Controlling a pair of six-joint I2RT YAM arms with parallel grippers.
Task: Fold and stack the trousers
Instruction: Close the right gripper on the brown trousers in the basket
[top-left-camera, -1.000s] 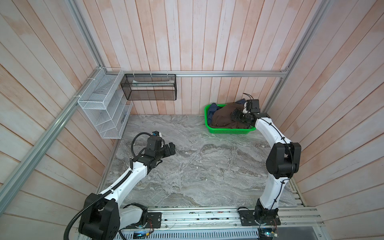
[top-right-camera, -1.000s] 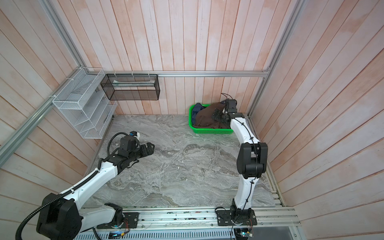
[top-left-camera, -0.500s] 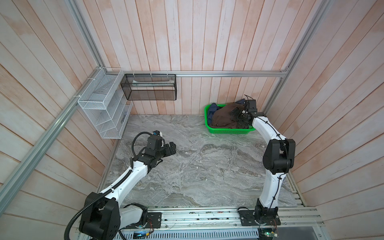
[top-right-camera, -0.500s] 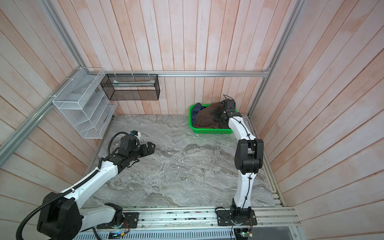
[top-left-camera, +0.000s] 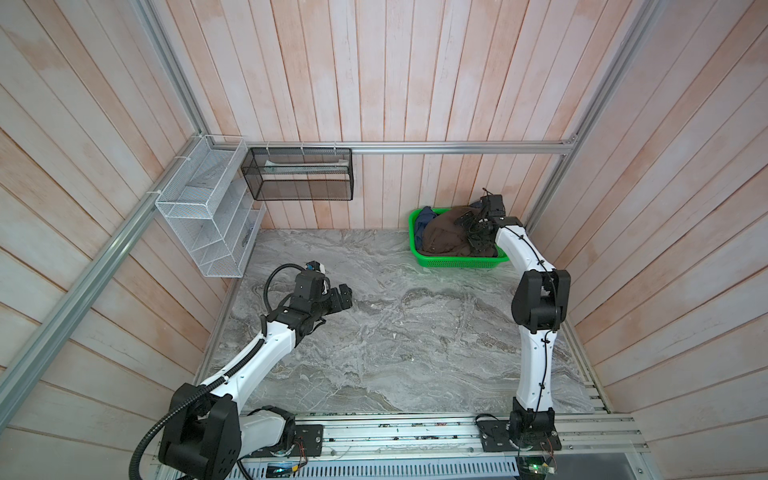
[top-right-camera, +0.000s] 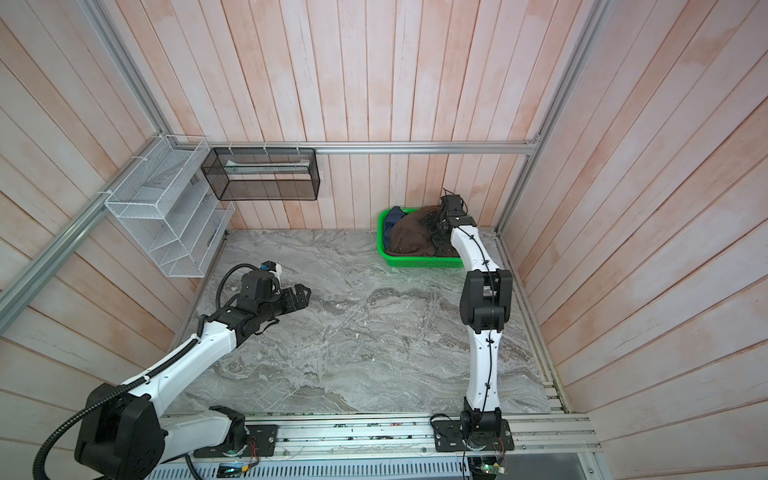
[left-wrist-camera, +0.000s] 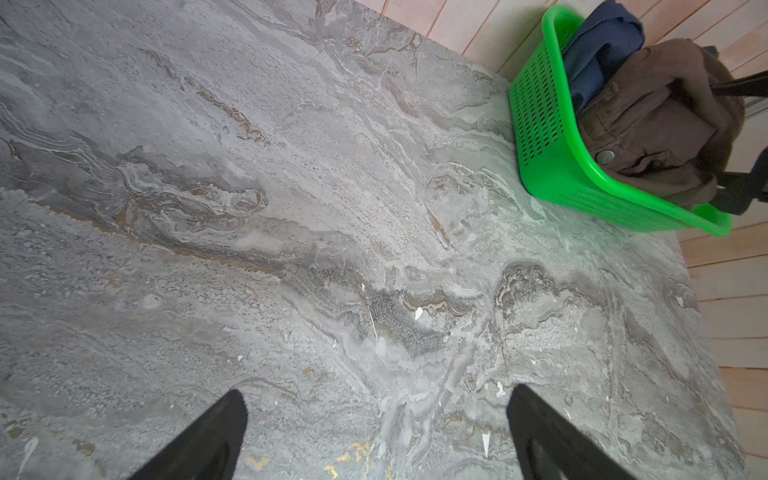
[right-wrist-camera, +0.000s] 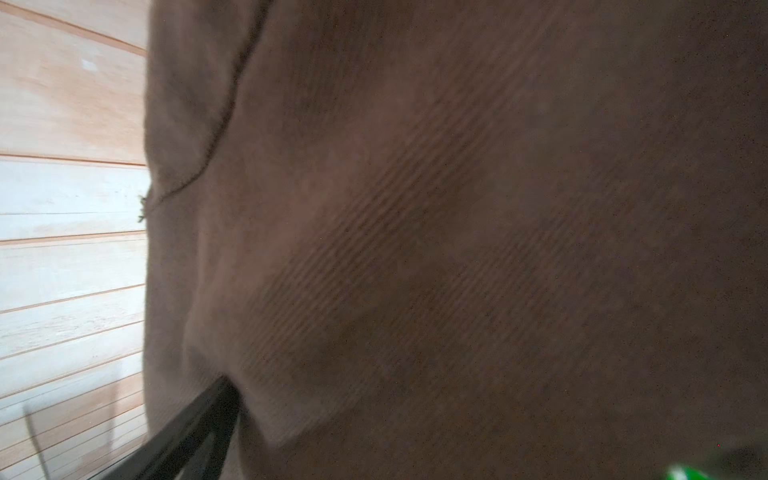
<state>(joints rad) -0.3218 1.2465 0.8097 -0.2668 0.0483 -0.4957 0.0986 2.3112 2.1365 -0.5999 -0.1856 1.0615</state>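
Note:
The brown trousers (top-left-camera: 442, 239) (top-right-camera: 409, 239) lie bunched in a green basket (top-left-camera: 457, 262) (top-right-camera: 419, 262) at the back right corner. My right gripper (top-left-camera: 471, 232) (top-right-camera: 436, 232) is pushed into that bundle from the right, open, its fingers spread on either side of a fold. In the right wrist view brown ribbed cloth (right-wrist-camera: 457, 208) fills the frame. Only one finger (right-wrist-camera: 199, 419) shows, with its tip buried. My left gripper (top-left-camera: 343, 297) (left-wrist-camera: 376, 399) hovers open and empty over bare marble at the left. From there the trousers (left-wrist-camera: 656, 124) and basket (left-wrist-camera: 540, 104) are visible.
A navy garment (top-left-camera: 424, 220) (left-wrist-camera: 602, 45) sits under the trousers at the basket's left end. A white wire rack (top-left-camera: 208, 216) and a black mesh bin (top-left-camera: 299, 174) hang on the walls at the back left. The marble tabletop (top-left-camera: 395, 332) is bounded by wooden walls and a front rail (top-left-camera: 415, 432).
My right arm's elbow has swung a little to the left and its gripper has pressed further into the brown trousers. The left arm has hardly moved. Both grippers stay wide.

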